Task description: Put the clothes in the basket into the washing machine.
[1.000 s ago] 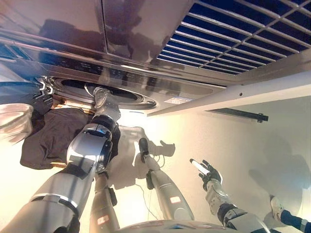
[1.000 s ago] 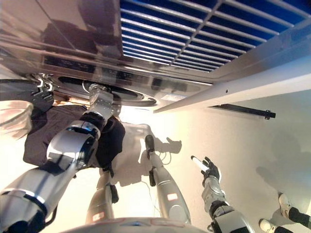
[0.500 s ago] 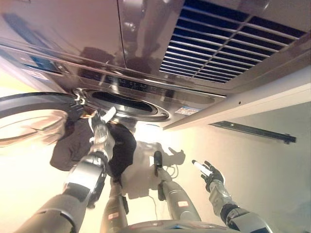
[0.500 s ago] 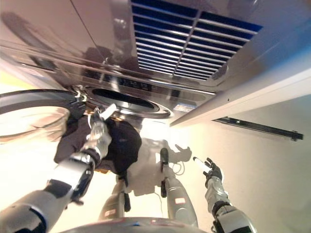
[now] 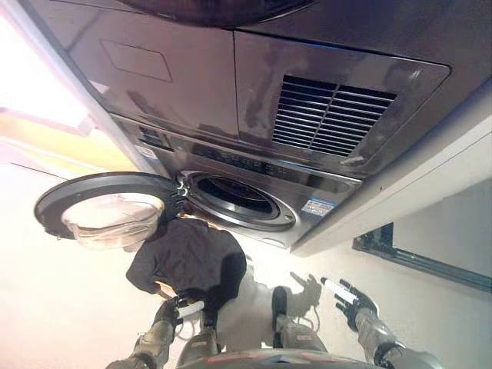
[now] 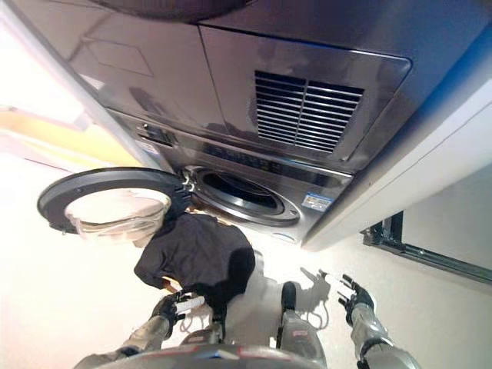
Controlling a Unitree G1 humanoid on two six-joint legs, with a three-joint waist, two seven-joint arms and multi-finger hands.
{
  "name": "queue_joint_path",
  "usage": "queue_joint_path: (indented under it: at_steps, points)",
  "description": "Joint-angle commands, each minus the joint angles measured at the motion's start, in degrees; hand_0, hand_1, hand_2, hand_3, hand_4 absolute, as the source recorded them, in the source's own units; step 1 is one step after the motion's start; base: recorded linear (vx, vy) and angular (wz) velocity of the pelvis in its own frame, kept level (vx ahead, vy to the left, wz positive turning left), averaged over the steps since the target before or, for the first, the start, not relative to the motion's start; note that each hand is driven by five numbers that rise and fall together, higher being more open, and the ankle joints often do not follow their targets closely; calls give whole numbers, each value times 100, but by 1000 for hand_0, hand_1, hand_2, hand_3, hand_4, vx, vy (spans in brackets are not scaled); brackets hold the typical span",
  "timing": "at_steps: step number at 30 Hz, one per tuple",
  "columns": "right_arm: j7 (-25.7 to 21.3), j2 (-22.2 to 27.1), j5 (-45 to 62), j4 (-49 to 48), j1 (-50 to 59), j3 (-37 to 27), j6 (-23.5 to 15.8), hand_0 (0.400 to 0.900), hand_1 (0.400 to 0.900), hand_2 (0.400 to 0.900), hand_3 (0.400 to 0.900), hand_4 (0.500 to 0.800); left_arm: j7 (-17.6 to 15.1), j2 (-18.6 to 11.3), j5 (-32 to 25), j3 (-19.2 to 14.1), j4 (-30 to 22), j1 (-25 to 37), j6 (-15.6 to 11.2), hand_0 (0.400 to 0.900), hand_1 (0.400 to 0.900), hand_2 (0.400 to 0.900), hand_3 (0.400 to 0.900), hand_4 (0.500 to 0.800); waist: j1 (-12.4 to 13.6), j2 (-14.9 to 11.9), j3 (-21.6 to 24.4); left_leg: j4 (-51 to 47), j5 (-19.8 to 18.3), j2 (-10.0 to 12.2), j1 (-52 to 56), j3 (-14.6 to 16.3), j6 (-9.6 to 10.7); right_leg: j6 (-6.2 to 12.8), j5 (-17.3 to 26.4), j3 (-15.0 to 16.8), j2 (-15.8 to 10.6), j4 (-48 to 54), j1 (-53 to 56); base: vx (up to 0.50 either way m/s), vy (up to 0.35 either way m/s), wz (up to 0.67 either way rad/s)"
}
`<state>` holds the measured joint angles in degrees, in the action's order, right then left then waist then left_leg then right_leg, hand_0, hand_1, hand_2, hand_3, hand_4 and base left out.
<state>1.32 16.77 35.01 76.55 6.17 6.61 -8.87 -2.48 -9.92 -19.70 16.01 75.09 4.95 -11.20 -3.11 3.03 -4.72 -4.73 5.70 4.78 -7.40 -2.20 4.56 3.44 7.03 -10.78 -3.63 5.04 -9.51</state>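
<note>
Inspecting left eye view: washing machine (image 5: pixel 254 169) stands with its door (image 5: pixel 104 207) swung open to the left and the drum opening (image 5: pixel 234 198) dark, contents not discernible
Clothes: a dark garment (image 5: pixel 188 257) heaped over the basket (image 5: pixel 163 290), just below the door; only a sliver of basket rim shows
Left hand (image 5: pixel 173 311): low in view, just under the garment, fingers open, gripping nothing visible
Right hand (image 5: pixel 352 298): raised at lower right, well apart from the laundry, fingers spread and empty
Right eye view, machine: same open door (image 6: pixel 108 200) and drum opening (image 6: pixel 244 192)
Right eye view, hands: left hand (image 6: pixel 173 306) open beside the garment (image 6: pixel 196 254); right hand (image 6: pixel 355 294) spread, idle
Progress: door open, but the dark garment remains outside the drum; loading judged unfinished
Change since a second ago: left arm, then reaching up at the drum mouth, has come back down below the garment; camera has pulled back and shifted, showing more of the machine front
</note>
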Motion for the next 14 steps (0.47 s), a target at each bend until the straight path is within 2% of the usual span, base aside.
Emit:
queue_joint_path:
  at_steps: [1,6,7,14]
  points:
    - [172,-48,-462,93,-300,167,1,900,900,900,900,800,157,-45,582,-145,263,94,-29,900,900,900,900,800,-19,-353,379,58,-37,-384,60,50,-78,199,-243,13,123,-199,330,32,42,20]
    - [215,-102,-1161,232,-530,392,104,900,900,900,900,800,324,-26,717,-158,321,-94,49,900,900,900,900,800,23,-343,584,0,-96,-418,266,-8,-116,221,-306,-75,85,-188,582,40,42,15]
    - [254,-124,-1584,284,-576,623,176,900,900,900,900,800,362,-24,834,-104,306,-122,79,900,900,900,900,800,57,-352,657,-6,-143,-446,373,-30,-145,232,-316,-86,58,-188,694,36,35,5]
    - [311,-224,-1896,186,-569,891,219,900,900,900,900,800,338,-60,1093,-122,284,-191,107,900,900,900,900,800,139,-404,811,-27,-276,-517,618,-25,-225,272,-368,-53,-15,-209,938,33,49,2]
